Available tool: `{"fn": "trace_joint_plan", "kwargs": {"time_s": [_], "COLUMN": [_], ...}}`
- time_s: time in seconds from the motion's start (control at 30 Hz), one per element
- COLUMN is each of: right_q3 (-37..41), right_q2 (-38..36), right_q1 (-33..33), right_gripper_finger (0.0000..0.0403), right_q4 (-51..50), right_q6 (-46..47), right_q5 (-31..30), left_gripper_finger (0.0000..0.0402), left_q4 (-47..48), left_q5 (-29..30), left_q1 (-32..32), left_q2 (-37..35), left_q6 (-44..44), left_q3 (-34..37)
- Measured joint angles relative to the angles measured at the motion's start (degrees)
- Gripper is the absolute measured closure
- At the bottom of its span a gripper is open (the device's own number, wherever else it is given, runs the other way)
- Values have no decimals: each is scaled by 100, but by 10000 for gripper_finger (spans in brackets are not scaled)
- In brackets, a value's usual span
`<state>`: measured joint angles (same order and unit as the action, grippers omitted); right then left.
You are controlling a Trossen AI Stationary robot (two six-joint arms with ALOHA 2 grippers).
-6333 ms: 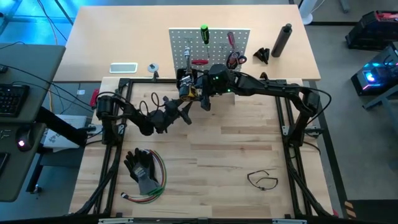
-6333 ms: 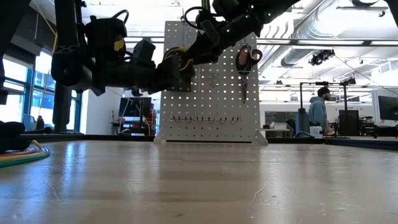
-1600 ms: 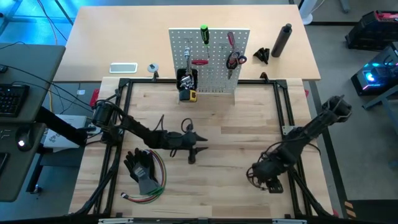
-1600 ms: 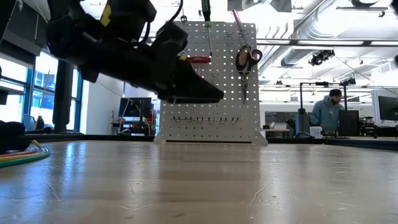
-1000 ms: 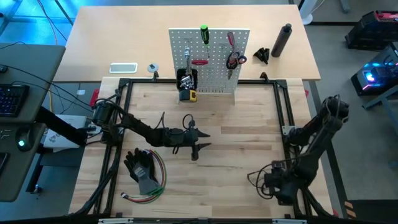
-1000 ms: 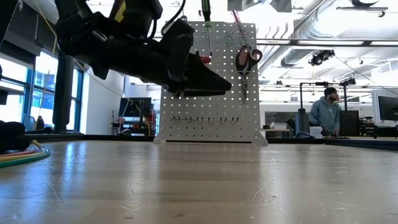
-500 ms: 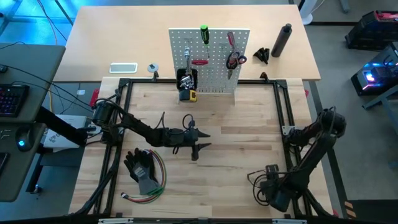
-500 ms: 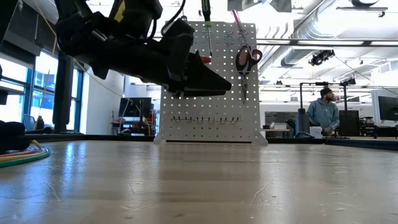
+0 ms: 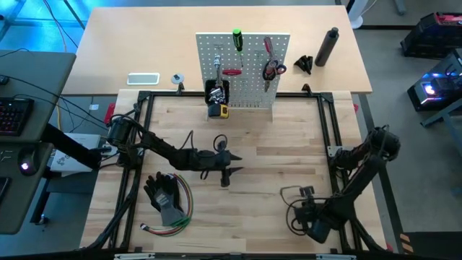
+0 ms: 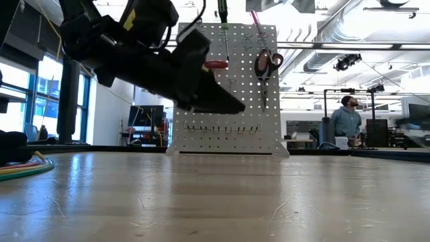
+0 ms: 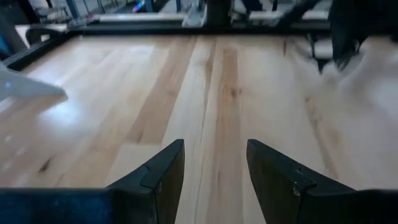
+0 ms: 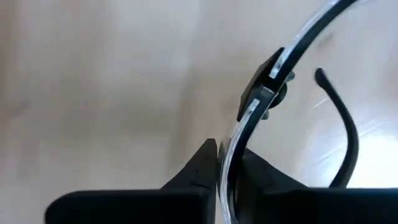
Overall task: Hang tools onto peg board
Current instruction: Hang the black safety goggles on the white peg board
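Near the front right corner of the table (image 9: 274, 162), your right gripper (image 9: 304, 193) pinches the thin black loop (image 12: 292, 56) between its 2 fingers. Your left gripper (image 11: 214, 171) hangs over the middle of the table with its fingers apart and nothing in them. At the back, the peg board (image 9: 249, 68) stands upright with scissors (image 9: 272, 69) and a green screwdriver (image 9: 237, 38) on it.
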<state>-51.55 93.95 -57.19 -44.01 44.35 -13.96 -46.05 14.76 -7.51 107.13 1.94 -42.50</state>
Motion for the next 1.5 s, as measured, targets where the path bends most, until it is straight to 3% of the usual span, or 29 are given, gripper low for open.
{"fn": "trace_joint_plan", "kwargs": {"time_s": [0.43, 0.53, 0.83, 1.17, 1.5], "right_q3": [0, 0, 0, 0, -152], "right_q2": [-7, -86, -453, -1125, -1537], "right_q1": [1946, 2559, 4324, 6412, 8185], "right_gripper_finger": [396, 396, 396, 396, 396], "right_q4": [203, 587, 2364, 3914, 4953], "right_q6": [-2459, -3225, -5520, -7081, -8246], "right_q5": [-2137, -2190, -896, 680, 3186], "left_gripper_finger": [236, 236, 236, 236, 236], "left_q4": [906, 1019, 629, 12, -69], "left_q5": [81, 81, 83, 86, 96], "left_q1": [-61, -93, -157, -160, -17], "left_q2": [0, 0, 0, 0, 0], "left_q6": [-61, -70, 86, 20, -254], "left_q3": [2, 90, 654, 1114, 1172]}}
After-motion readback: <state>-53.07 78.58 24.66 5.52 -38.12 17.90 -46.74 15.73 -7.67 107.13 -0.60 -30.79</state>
